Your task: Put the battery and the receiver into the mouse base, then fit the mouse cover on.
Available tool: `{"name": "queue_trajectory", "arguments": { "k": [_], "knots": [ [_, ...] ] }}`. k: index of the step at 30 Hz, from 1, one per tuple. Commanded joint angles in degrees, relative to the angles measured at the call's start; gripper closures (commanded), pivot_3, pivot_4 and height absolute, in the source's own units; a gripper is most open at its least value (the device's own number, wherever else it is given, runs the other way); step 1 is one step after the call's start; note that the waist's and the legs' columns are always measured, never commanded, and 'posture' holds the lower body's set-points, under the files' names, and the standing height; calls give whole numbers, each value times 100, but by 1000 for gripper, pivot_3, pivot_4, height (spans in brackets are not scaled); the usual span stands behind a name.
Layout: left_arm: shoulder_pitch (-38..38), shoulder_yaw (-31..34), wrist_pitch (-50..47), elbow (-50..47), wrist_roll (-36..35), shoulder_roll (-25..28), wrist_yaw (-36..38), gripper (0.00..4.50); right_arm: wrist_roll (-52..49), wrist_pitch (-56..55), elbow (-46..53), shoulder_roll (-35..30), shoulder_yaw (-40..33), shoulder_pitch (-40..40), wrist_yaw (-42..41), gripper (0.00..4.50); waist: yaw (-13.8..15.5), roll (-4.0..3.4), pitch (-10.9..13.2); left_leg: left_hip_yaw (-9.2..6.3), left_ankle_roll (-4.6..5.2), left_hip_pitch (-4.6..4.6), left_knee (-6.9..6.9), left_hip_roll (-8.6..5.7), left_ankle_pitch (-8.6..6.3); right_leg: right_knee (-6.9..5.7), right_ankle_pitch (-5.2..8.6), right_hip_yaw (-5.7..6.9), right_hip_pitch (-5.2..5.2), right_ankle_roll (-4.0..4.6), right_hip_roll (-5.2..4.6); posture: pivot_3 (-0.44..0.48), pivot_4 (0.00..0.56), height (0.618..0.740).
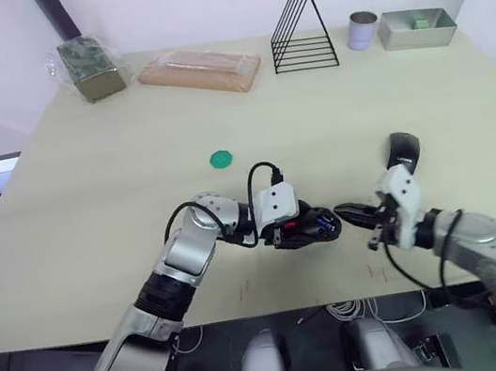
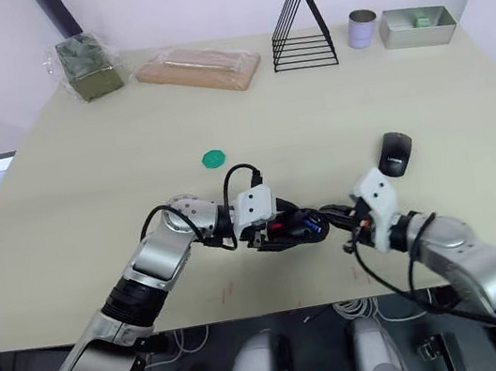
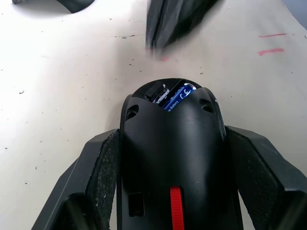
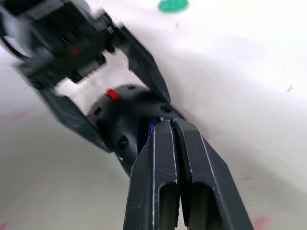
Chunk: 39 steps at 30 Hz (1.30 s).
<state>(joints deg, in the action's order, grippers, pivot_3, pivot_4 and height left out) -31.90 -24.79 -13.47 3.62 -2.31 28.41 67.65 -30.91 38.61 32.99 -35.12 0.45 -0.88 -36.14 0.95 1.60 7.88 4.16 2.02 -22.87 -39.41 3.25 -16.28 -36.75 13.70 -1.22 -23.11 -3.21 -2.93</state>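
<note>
Mouse base [image 3: 172, 158] is clamped from both sides by the left gripper [image 1: 304, 225] over the table's [image 1: 87, 193] near half. Battery [image 3: 178, 97] is seen in the bay at the base's far end, long axis angled, apparently not fully seated; "Battery" is legible on its blue wrap. Right gripper [image 4: 173, 125] is pinched closed, nothing held, tips right at the battery bay from the robot's right. Letting go of the base is judged to be the pending move. Mouse cover [image 2: 394, 153] is lying beyond the right arm, well apart. Receiver is not identified.
</note>
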Motion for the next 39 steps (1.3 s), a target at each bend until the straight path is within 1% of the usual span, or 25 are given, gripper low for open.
{"name": "queue_trajectory", "arguments": {
  "k": [1, 3, 4, 5, 8, 12, 16, 18, 19, 20, 22, 25, 28, 30, 33, 35, 36, 38, 39],
  "knots": [
    [-5, 16, -22, 43, 26, 1, -16, 1640, -553, 244, 482, -487, -738, 224, -405, 3558, -10, 5, -3, 0, 0, 0, 1, 0, 0, 2, 0, 3, 1, 0, 1, 0, 150, 740],
    [-5, 19, -25, 36, 24, -2, -16, 1640, -866, 425, 542, -654, -1033, 275, -470, 2505, -12, 5, -3, 0, 0, 3, 4, 1, 0, 0, 0, 5, 2, 0, 2, 0, 150, 740],
    [-5, 21, -28, 34, 23, -3, -15, 1640, -946, 473, 552, -695, -1101, 282, -473, 1812, -13, 4, -3, -2, 0, 3, 4, 1, 0, -2, 0, 6, 1, 1, 3, 0, 150, 740],
    [-9, 25, -24, 40, 23, -4, -18, 1640, -1035, 489, 604, -861, -1260, 360, -628, 1529, -10, 3, -2, -2, 0, 4, 4, 1, 0, -3, 0, 5, 2, 1, 3, 0, 150, 740],
    [-38, 47, -23, 58, 17, -18, -33, 1640, -1403, 578, 820, -1392, -2001, 829, -1148, 28, 10, 1, 1, -5, 0, 1, 1, -3, 0, 0, 1, 1, 2, 1, -1, 0, 150, 740],
    [-56, 39, 30, 117, 23, -35, -40, 1640, -1524, 504, 988, -1554, -2328, 1276, -1309, 28, -11, 5, -1, -10, 1, 5, 2, -2, -1, 6, 0, -3, 7, 0, -1, 0, 150, 740],
    [-62, 52, 54, 148, -14, -50, -18, 1640, -1711, 529, 1059, -1437, -2415, 1384, -1174, 28, -12, 5, -1, -10, 1, 10, 1, -1, 0, 1, 1, -3, 8, 1, 0, 0, 150, 740],
    [-59, 155, -72, 100, -151, -74, -17, 570, -1756, 534, 1078, -1416, -2411, 1386, -1110, 0, -11, 5, -1, -12, 1, 12, 1, -1, 0, 2, 0, -9, 8, 1, -1, 0, 150, 740],
    [-59, 198, -115, 71, -199, -80, -21, 266, -1773, 537, 1082, -1412, -2413, 1390, -1083, 0, -11, 6, 0, -12, 1, 12, 0, -1, 0, 2, 0, -10, 8, 1, -1, 0, 150, 740],
    [-60, 315, -155, 20, -311, -102, -52, 54, -1791, 549, 1088, -1411, -2424, 1401, -1044, 0, -12, 7, 1, -12, 1, 11, 0, -1, 0, 2, 0, -10, 7, 1, -1, 0, 150, 740],
    [-57, 612, -321, -125, -650, -121, -53, 54, -1819, 592, 1089, -1403, -2464, 1404, -906, 0, -12, 8, 2, -14, 1, 8, 1, -1, 0, 3, 1, -8, 6, 1, -1, 0, 150, 740],
    [110, 1066, -546, -577, -1260, 101, 220, 54, -1899, 712, 1095, -1424, -2586, 1472, -712, 0, -17, 8, 3, -18, 1, 4, 3, 0, -1, 3, 0, -6, 2, 0, 0, 0, 150, 740],
    [331, 1503, -874, -951, -1648, 385, 207, 54, -1960, 899, 1127, -1418, -2708, 1499, -385, 0, -19, 7, 3, -17, 1, 5, 5, 2, -1, 3, 0, -6, 1, -1, 0, 0, 150, 740],
    [571, 1837, -1165, -1189, -1959, 596, 187, 54, -2052, 1119, 1160, -1444, -2751, 1463, -86, 0, -25, 6, 3, -16, 1, 7, 6, 3, -1, 2, 1, -8, 1, 0, -1, 0, 150, 740],
    [1059, 2221, -1422, -1608, -2406, 898, 251, 54, -1914, 1183, 1203, -1421, -2769, 1413, 269, 0, -32, 5, 4, -13, 1, 11, 6, 5, -1, 2, 2, -12, 1, 1, -1, 0, 150, 740],
    [1362, 2539, -1624, -1798, -2679, 1004, 121, 54, -1684, 1300, 1161, -1440, -2707, 1283, 664, 0, -23, 5, 6, -12, 1, 10, 6, 5, -1, 2, 2, -12, 0, 1, -2, 0, 150, 740],
    [1576, 2763, -1657, -1844, -2766, 1045, 10, 54, -1712, 1635, 1083, -1421, -2720, 1110, 1067, 0, -25, 5, 6, -11, 1, 10, 5, 5, -1, 2, 2, -12, 0, 1, -3, 0, 150, 740],
    [1889, 3255, -1471, -1818, -3468, 792, 259, 54, -1819, 1948, 1010, -1330, -2755, 820, 1515, 0, -20, 5, 6, -9, 1, 10, 5, 4, 0, 2, 2, -12, -1, 1, -8, 0, 150, 740],
    [2006, 3325, -1137, -1796, -3377, 780, 308, 54, -1928, 2093, 1003, -1289, -2771, 683, 1668, 0, -16, 5, 6, -8, 1, 10, 5, 4, 0, 2, 2, -13, -2, 1, -9, 0, 150, 740]
  ]
}}
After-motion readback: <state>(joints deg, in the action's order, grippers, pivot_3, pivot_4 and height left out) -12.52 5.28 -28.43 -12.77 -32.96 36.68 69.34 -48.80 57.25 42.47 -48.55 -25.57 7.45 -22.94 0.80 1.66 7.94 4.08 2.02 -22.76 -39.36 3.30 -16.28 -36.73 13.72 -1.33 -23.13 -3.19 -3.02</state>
